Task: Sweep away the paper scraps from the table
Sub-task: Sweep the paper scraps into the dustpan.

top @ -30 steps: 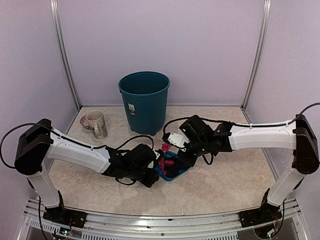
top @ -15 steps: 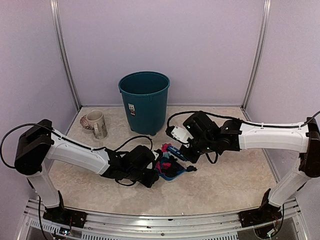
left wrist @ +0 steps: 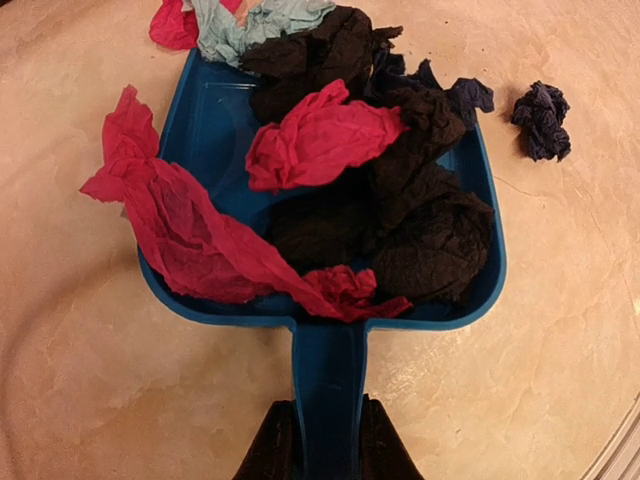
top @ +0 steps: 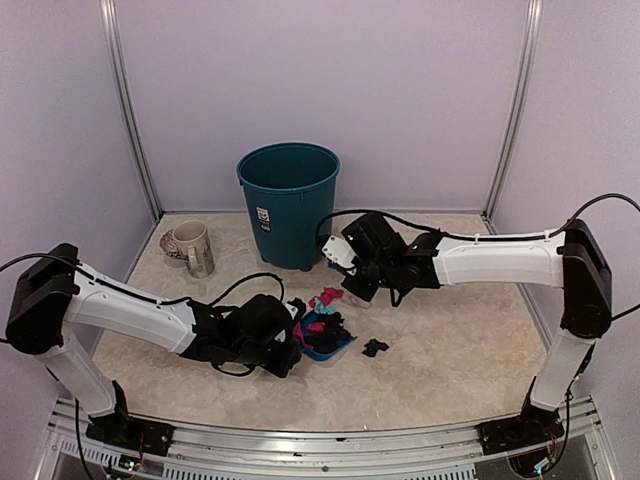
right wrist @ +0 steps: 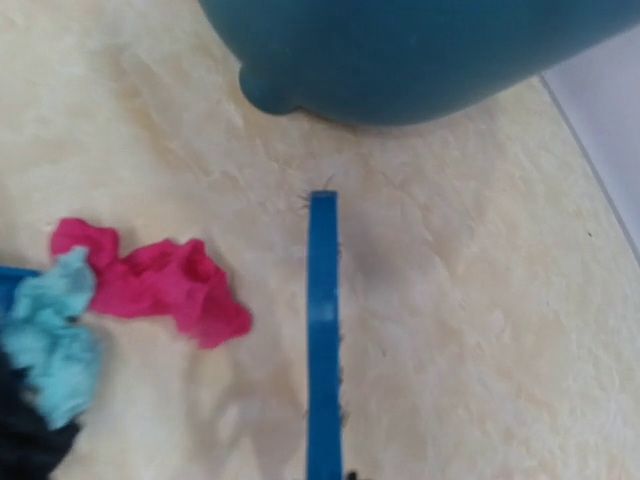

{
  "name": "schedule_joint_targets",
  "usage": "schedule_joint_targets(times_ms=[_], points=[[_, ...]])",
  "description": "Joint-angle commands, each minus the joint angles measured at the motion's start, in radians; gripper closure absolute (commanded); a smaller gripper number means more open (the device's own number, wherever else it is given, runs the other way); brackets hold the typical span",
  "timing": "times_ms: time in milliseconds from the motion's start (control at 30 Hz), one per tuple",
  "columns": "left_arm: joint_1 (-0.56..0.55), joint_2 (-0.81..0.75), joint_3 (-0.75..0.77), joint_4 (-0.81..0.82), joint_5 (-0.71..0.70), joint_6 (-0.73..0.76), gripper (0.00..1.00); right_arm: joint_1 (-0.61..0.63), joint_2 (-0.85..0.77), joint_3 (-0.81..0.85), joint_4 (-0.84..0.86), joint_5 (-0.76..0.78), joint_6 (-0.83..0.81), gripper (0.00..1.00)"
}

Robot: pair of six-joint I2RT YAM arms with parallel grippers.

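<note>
the left hand [left wrist: 328, 445] is clamped on the blue dustpan [left wrist: 215, 120] handle, with most paper scraps [left wrist: 325, 140] heaped in the dustpan. one dark scrap [left wrist: 541, 118] sits on the bench [left wrist: 560, 300] just right of the dustpan. beyond the dustpan, the right hand [top: 338, 268] grips a blue brush [right wrist: 322, 330].

I see crumpled, matt paper scraps [left wrist: 320, 140] in a smooth, glossy plastic dustpan [left wrist: 215, 120]. The marble-patterned table [left wrist: 560, 300] looks polished. The brush [right wrist: 323, 320] and the bin [top: 289, 200], at the dustpan's eleven o'clock, look like smooth plastic.

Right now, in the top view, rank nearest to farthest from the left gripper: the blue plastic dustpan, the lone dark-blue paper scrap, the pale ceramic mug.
1. Blue plastic dustpan, held by left gripper.
2. Lone dark-blue paper scrap, right of dustpan.
3. Pale ceramic mug, back left.
</note>
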Motion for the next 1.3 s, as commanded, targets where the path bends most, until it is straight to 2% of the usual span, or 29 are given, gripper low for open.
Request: schedule_joint_targets(times_ms=[0,200,633,1000,1267], points=[[-0.01,-0.03,-0.038,-0.112,-0.024,-0.047,1.0,-0.019,0.082,0.058,0.083,-0.022,-0.11,1.0],[-0.03,-0.085,-0.079,-0.152,-0.041,-0.097,1.0,-0.024,0.152,0.091,0.094,-0.061,-0.174,1.0],[-0.014,-0.125,-0.13,-0.202,-0.069,-0.195,1.0,0.021,0.172,0.1,0.017,-0.206,-0.218,1.0],[0.046,-0.059,-0.133,-0.127,-0.056,-0.163,1.0,0.093,0.075,0.047,-0.07,-0.274,-0.087,1.0],[0.051,-0.001,-0.104,-0.058,-0.051,-0.114,1.0,0.124,-0.011,-0.017,-0.064,-0.344,0.001,1.0]])
